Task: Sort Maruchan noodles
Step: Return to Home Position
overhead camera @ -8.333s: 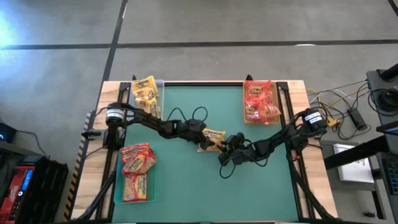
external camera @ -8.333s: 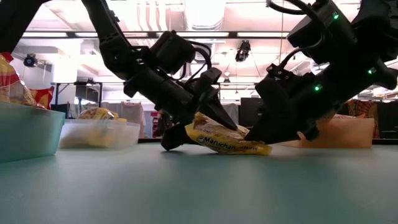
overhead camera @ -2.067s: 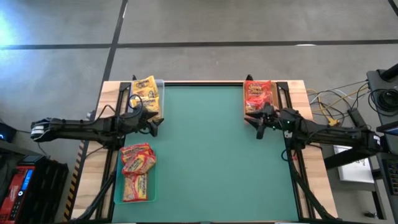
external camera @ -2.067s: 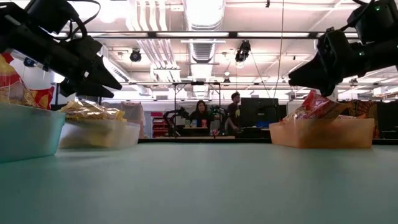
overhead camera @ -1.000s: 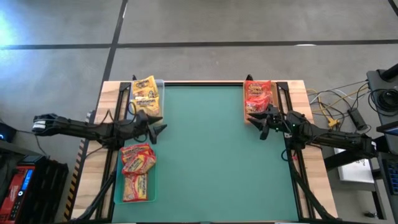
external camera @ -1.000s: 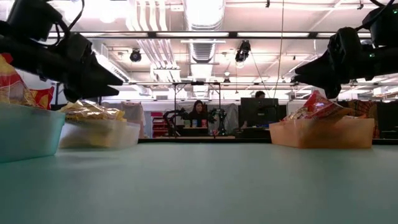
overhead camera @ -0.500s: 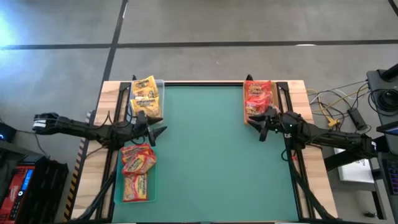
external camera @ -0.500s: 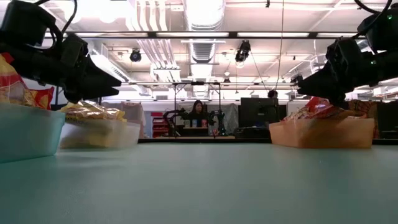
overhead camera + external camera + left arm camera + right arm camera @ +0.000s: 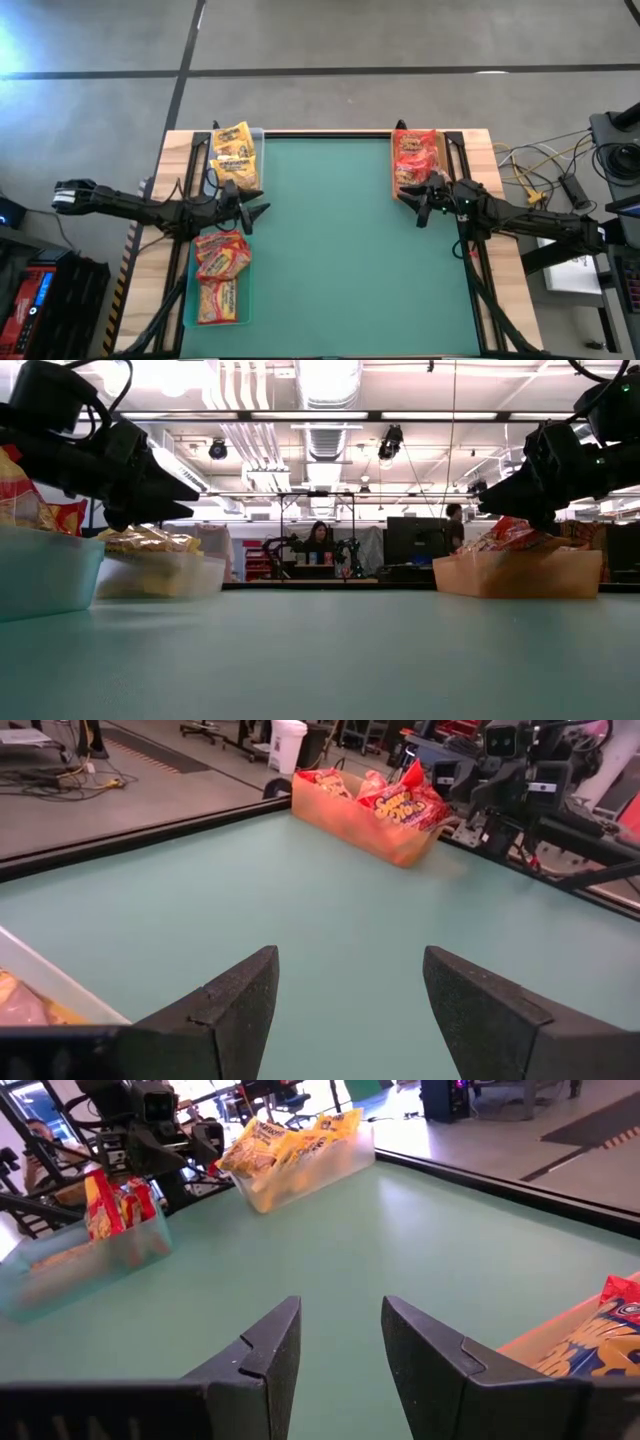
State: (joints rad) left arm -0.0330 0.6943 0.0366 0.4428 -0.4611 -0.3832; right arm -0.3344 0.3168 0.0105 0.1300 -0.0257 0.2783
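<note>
Maruchan noodles all sit in bins, so neither set of fingers has a packet. Left gripper: its two dark fingers are spread wide, with just bare green mat between them. Right gripper: same deal, fingers apart, a narrower gap, only mat in it.

Going outward: seen from above, the left gripper hangs at the table's left edge over the gap between the clear bin and the green bin, with its arm stretched out past the table's side. The right gripper is at the right edge, just beside the near end of the tan bin. It overlaps that corner from above, so I can't tell what's under it. At table height both grippers sit raised above the bin rims.

Packets: yellow packs in the clear bin, red packs in the tan one, red-orange packs in the green one. Counting is rough since they're piled and crinkled, maybe three in the green bin. The low view cuts the green bin off at its edge, and the clear bin's wall blurs what's inside.

Background: a person far behind the table and another off to the side, both tiny.
</note>
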